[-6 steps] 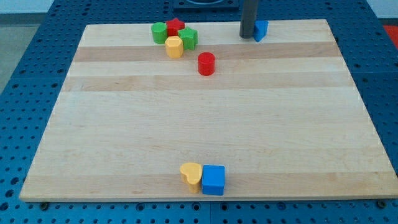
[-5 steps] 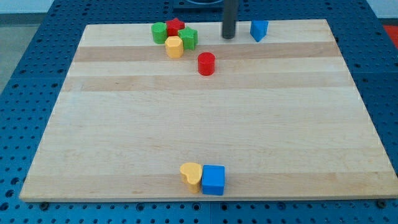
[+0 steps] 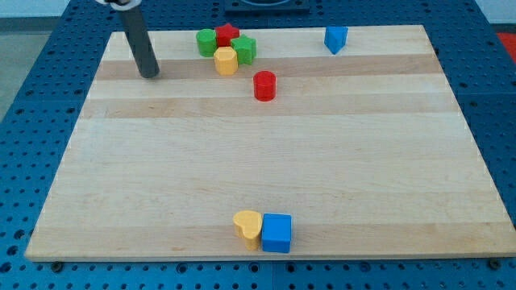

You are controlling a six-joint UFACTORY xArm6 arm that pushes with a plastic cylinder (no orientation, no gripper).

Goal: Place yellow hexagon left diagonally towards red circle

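The yellow hexagon (image 3: pixel 226 60) sits near the view's top, touching a green block (image 3: pixel 245 50) on its right and just below a red star (image 3: pixel 227 35). The red circle (image 3: pixel 264 85) stands alone, below and to the right of the hexagon. My tip (image 3: pixel 150 75) rests on the board well to the left of the hexagon, apart from every block.
A second green block (image 3: pixel 206 42) lies left of the red star. A blue block (image 3: pixel 335 38) sits at the top right. A yellow heart (image 3: pixel 248 227) and a blue cube (image 3: pixel 276 233) touch each other near the board's bottom edge (image 3: pixel 266 258).
My tip has swept left along the top of the board, from beside the blue block to the hexagon's left. The red circle has shifted slightly left; the other blocks stayed put.
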